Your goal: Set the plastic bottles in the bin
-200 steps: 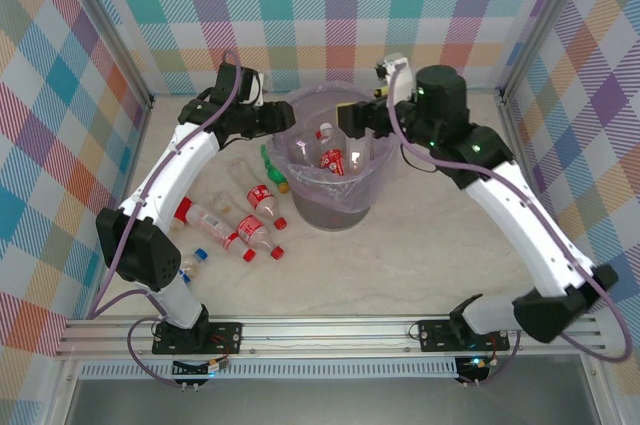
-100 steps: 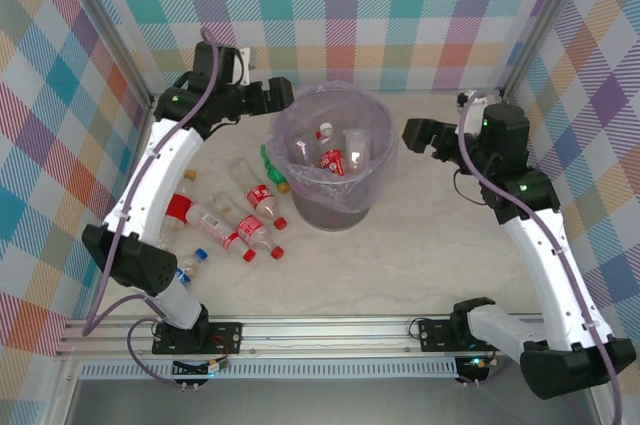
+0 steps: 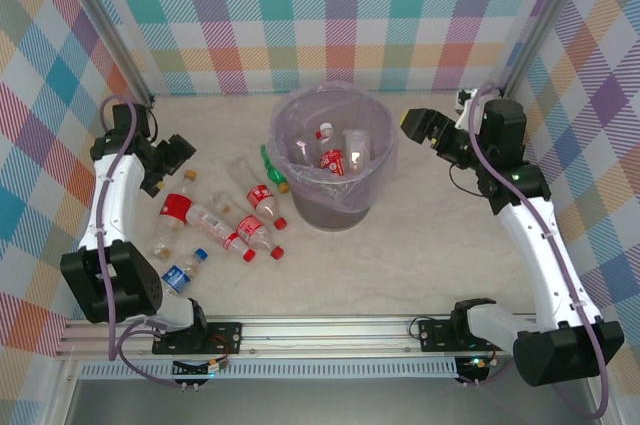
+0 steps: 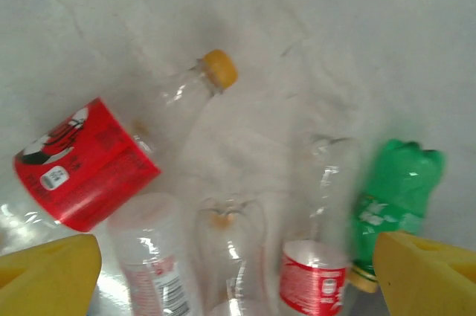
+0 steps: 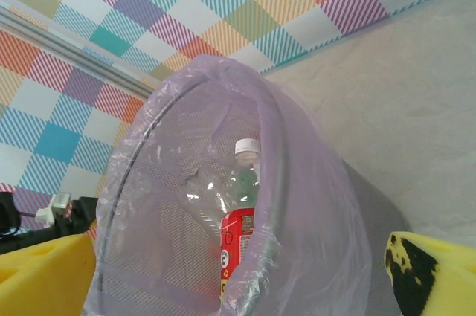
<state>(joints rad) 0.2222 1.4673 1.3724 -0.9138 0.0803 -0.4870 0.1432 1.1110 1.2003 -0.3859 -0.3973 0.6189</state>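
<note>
Bottles [image 3: 331, 158]: some three in bin [image 3: 340, 207]; about seven lie left of bin on worktop [image 3: 430, 255], pending. Left hand [image 3: 176, 157], right hand [image 3: 415, 125]: both released, empty.

Under the left tool [image 4: 234, 253], blurred plastic bottles [image 4: 152, 271] run off the picture's edge; one finger [image 4: 428, 275] half covers the green bottle's [image 4: 394, 182] cap.

The table [image 3: 430, 245] is pale, like stone. A round grey bin [image 3: 335, 213] with a lilac bag stands on it, in the middle and a bit far. Left of the bin, many bottles [image 3: 258, 235] lie on their sides. The green bottle [image 3: 272, 163] is just beside the bin. The orange-capped bottle [image 3: 176, 207] lies further left. The blue-labelled bottle [image 3: 180, 275] is nearest.
</note>
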